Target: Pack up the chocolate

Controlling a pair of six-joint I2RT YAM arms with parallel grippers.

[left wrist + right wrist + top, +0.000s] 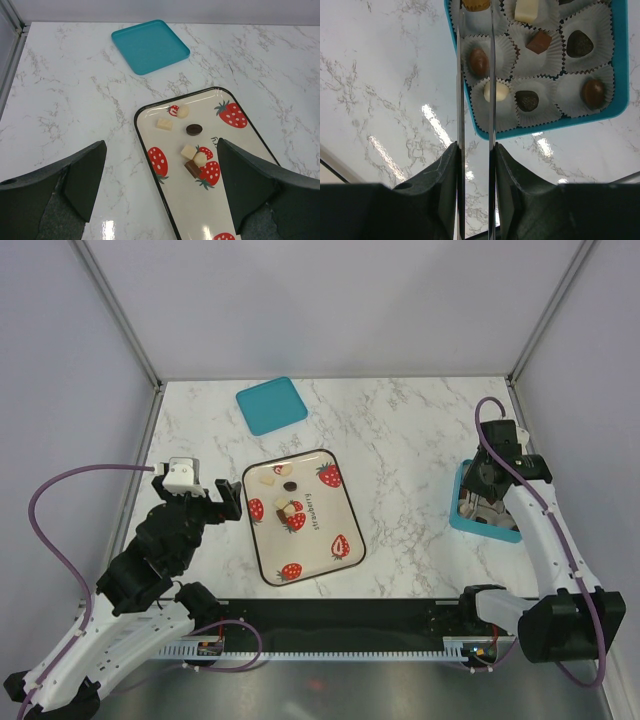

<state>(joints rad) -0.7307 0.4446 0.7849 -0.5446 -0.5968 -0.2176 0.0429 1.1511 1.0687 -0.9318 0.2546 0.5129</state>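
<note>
Found left pincer (161,150) spread to full width, gripping nothing, poised above marble table (65,85). Noted strawberry-printed tray (145,112) lying ahead of and below the open jaws, running back under the right-hand finger. Counted six loose chocolate pieces (194,129) on that tray, all ahead of the jaws: two cream and one dark round farther out, then a cream square, a cream round and a dark brown block clustered nearer in, touching one another. Logged teal lid (150,45) flat on the table, well beyond the tray and slightly left of the pincer's centreline. Found right pincer (475,30) drawn to a narrow gap, fitted with two long thin blades, clamped on one caramel-coloured piece (476,4) at the far blade ends, cut off by the view's upper edge. Located teal box (620,60) beneath the blades and extending to their right, lined with white paper cups (550,60). Counted at least seven boxed pieces (539,42) seated singly in cups, cream, brown and dark; nearest two, a brown oval and a cream one, just beside the right-hand blade.
</note>
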